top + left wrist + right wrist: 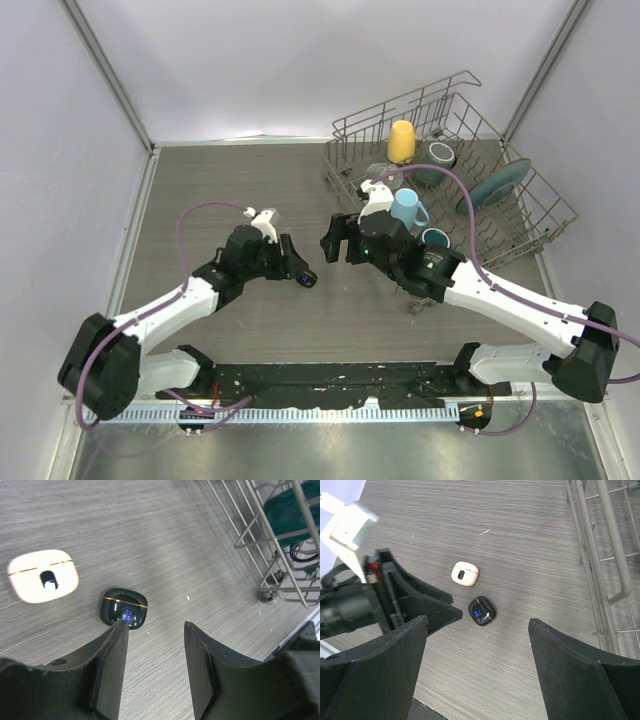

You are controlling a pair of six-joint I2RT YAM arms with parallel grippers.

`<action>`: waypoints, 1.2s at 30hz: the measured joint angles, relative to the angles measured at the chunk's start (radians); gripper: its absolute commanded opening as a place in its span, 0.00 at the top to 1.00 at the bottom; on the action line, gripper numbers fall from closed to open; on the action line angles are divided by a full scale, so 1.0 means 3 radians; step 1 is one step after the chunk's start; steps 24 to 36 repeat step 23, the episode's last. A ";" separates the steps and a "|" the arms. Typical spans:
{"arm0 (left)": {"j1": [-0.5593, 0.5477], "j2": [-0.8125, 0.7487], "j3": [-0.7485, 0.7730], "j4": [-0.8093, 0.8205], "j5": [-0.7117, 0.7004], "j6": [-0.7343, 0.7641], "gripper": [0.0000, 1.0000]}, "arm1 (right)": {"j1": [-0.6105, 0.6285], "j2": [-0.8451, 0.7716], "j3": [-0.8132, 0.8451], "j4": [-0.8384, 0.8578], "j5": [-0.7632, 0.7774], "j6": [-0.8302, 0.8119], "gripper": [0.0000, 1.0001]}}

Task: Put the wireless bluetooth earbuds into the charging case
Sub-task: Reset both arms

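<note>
A black charging case (481, 610) lies shut on the grey table, a small blue display lit on its lid; it also shows in the top view (306, 279) and the left wrist view (124, 608). A cream-white charging case (465, 573) lies shut just beyond it (43, 575). No wireless bluetooth earbuds show in any view. My left gripper (155, 625) is open with only bare table between its fingers, and its left fingertip is well above the table near the black case. My right gripper (477, 621) hangs wide open above the table, facing the left gripper (298, 266) across the black case.
A wire dish rack (450, 180) stands at the back right, holding a yellow cup (401, 141), a light blue mug (407, 208) and a teal plate (495, 185). Its wires run close along the right arm (600, 555). Grey walls enclose the table.
</note>
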 measured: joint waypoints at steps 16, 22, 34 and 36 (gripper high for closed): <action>0.0000 -0.0881 -0.0264 -0.0220 -0.1158 -0.0326 0.35 | -0.0037 0.0126 0.0011 -0.0020 0.0033 -0.0004 0.13; 0.0000 -0.1139 -0.0298 -0.0320 -0.1411 -0.0467 0.37 | -0.0043 0.0244 0.0055 -0.0031 0.0036 -0.0019 0.13; 0.0000 -0.1186 -0.0309 -0.0333 -0.1450 -0.0472 0.36 | -0.0043 0.0251 0.0061 -0.0036 0.0037 -0.0020 0.13; 0.0000 -0.1186 -0.0309 -0.0333 -0.1450 -0.0472 0.36 | -0.0043 0.0251 0.0061 -0.0036 0.0037 -0.0020 0.13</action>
